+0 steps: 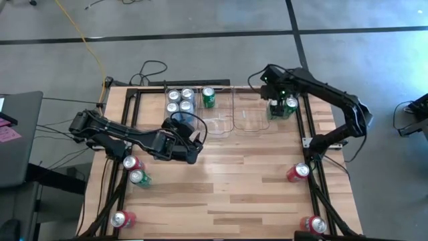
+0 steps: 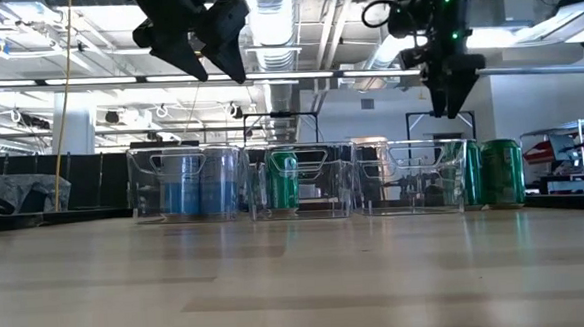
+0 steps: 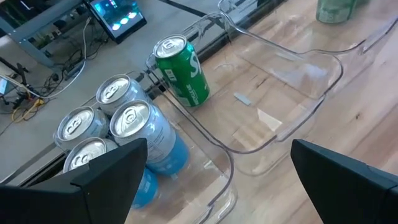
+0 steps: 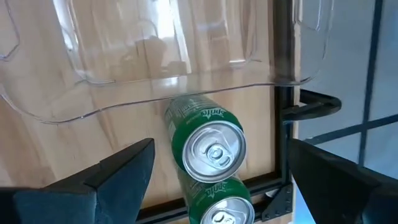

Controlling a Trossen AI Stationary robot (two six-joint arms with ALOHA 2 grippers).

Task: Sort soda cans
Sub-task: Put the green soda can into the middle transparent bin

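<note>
L gripper [image 1: 194, 142] is hanging above the table centre, just at 6 o'clock of the left bin [image 1: 180, 102], fingers spread wide w/ nothing between them. In the left wrist view its two dark fingers [image 3: 106, 174] are sitting far apart, looking down at the bins.

Four blue/silver cans [image 1: 179, 100] are standing upright, packed together in the left bin at 12 o'clock of the table; in the low view they're showing through its clear wall [image 2: 198, 183]. One green can [image 1: 208, 97] is standing in the middle bin [image 1: 217, 120], at its 12 o'clock end. The right bin [image 1: 251, 117] is lying beside it, no can visible inside.

R gripper [image 1: 279, 100] is hovering over two green cans [image 1: 284, 107] standing on the table just outside the right bin, at approx 1 o'clock of the table. Its fingers are spread open, not touching either can; in the right wrist view the nearer green can [image 4: 208, 146] is sitting between the open fingers, below them.

Other cans on the table: a red can [image 1: 132, 163] and a green can [image 1: 138, 177] touching at 8 o'clock; a red can [image 1: 122, 219] at 7 o'clock; a red can [image 1: 297, 173] at 4 o'clock; a red can [image 1: 314, 225] at 5 o'clock.
</note>
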